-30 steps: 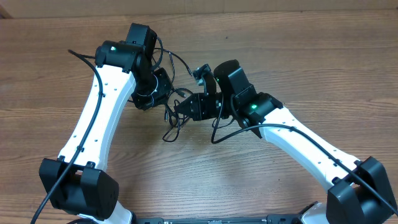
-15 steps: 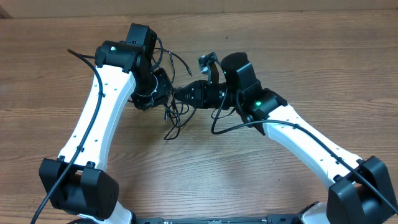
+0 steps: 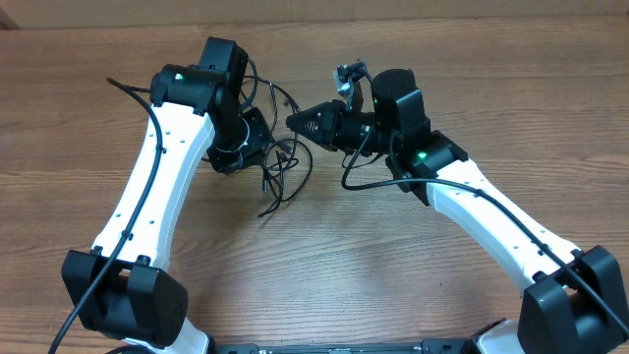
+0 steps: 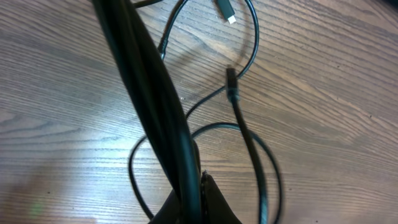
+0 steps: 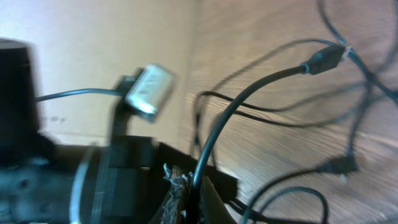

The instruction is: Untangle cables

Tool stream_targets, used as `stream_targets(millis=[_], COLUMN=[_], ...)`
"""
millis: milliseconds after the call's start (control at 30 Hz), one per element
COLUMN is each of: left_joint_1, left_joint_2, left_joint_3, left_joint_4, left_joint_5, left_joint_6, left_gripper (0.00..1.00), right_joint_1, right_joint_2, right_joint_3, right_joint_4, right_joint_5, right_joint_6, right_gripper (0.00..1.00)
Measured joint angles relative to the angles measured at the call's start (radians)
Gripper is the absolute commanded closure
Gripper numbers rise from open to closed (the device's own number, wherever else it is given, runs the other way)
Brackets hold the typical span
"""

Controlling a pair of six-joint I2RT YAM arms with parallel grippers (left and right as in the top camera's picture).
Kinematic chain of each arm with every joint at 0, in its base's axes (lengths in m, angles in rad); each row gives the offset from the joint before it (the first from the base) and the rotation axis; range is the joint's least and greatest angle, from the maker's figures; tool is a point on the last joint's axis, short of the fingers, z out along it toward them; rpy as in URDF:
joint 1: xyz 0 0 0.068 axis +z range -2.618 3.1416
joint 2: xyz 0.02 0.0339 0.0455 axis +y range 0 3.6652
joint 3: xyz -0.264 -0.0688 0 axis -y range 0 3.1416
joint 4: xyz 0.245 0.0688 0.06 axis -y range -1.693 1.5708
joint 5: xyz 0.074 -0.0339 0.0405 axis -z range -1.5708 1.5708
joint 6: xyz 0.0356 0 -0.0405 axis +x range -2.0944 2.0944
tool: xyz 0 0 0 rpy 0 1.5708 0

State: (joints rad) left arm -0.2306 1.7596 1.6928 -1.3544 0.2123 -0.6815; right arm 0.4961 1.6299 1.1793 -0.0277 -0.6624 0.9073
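Overhead, the cables [image 3: 282, 175] hang as a loose bunch of thin black loops above the wooden table [image 3: 472, 69], just to 9 o'clock of the view's centre. The left gripper [image 3: 263, 146] sits at the bunch's 10 o'clock, at its upper edge. The right gripper [image 3: 298, 122] is at approx. 1 o'clock of it, nose pointing to 9 o'clock; the two tips are near each other, not touching. Left wrist cam: jaws pressed together on one cord, which runs off toward 11 o'clock, w/ other loops hanging above the wood beyond and a silvery-tipped plug [image 4: 226, 12] at 12 o'clock. Right wrist cam, blurred: jaws likewise clamped on a cord that arcs up to 1 o'clock and ends in a black plug [image 5: 323, 59], with more strands crossing the wood behind it.
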Motion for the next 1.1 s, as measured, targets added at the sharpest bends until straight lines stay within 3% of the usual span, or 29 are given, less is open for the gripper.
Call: stream_targets(millis=[67, 200, 267, 400, 900, 1100], left_joint_1=[0.0, 0.0, 0.0, 0.0, 0.0, 0.0], left_joint_2=[0.0, 0.0, 0.0, 0.0, 0.0, 0.0], left_joint_3=[0.0, 0.0, 0.0, -0.002, 0.005, 0.117], left_joint_4=[-0.003, -0.005, -0.006, -0.007, 0.021, 0.025], left_joint_5=[0.0, -0.002, -0.005, -0.008, 0.039, 0.113], left_joint_6=[0.0, 0.0, 0.0, 0.0, 0.0, 0.0], left_gripper=[0.95, 0.95, 0.96, 0.95, 0.96, 0.96], right_joint_1=[0.0, -0.005, -0.005, -0.005, 0.02, 0.111], right_joint_2=[0.0, -0.001, -0.001, -0.002, -0.002, -0.002], right_joint_3=[0.002, 0.004, 0.004, 0.004, 0.004, 0.005], right_joint_4=[-0.085, -0.216, -0.264, -0.318, -0.401, -0.493], right_joint_5=[0.039, 0.085, 0.097, 0.107, 0.059, 0.137], right_joint_6=[0.005, 0.009, 0.003, -0.005, -0.151, -0.184], right_gripper=[0.83, 0.38, 0.27, 0.15, 0.13, 0.09])
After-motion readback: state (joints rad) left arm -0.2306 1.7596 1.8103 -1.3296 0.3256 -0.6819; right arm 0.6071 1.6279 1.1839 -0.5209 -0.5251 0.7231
